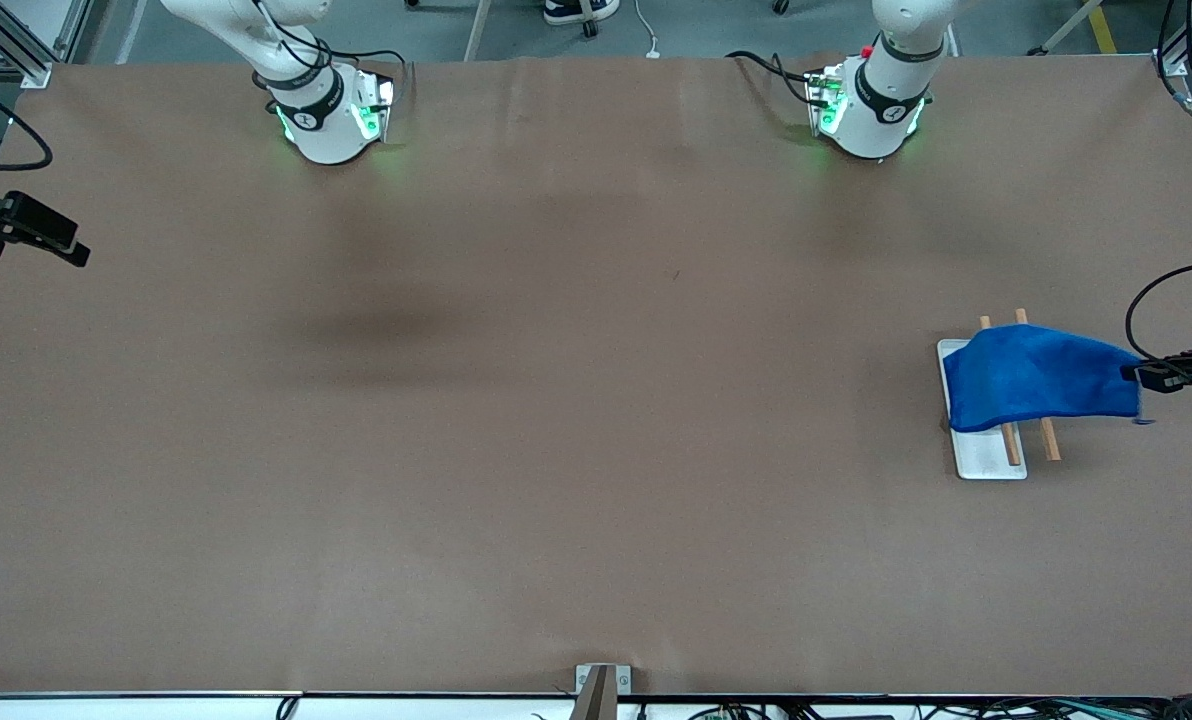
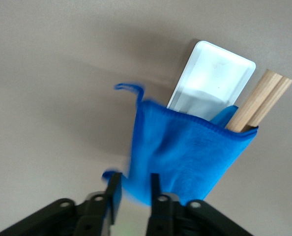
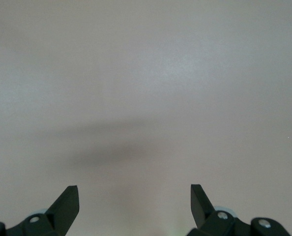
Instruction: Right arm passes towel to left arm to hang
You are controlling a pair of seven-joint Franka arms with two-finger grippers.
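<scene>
Towel (image 1: 1041, 385) royal blue; rack base (image 1: 991, 455) white; rods (image 1: 1050, 438) light wood; table (image 1: 556, 400) brown.

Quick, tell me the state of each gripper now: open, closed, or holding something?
Left gripper: fingers parted, the towel edge between them on the rack; opening to release it.
Right gripper: open, holding nothing, over bare table.
</scene>
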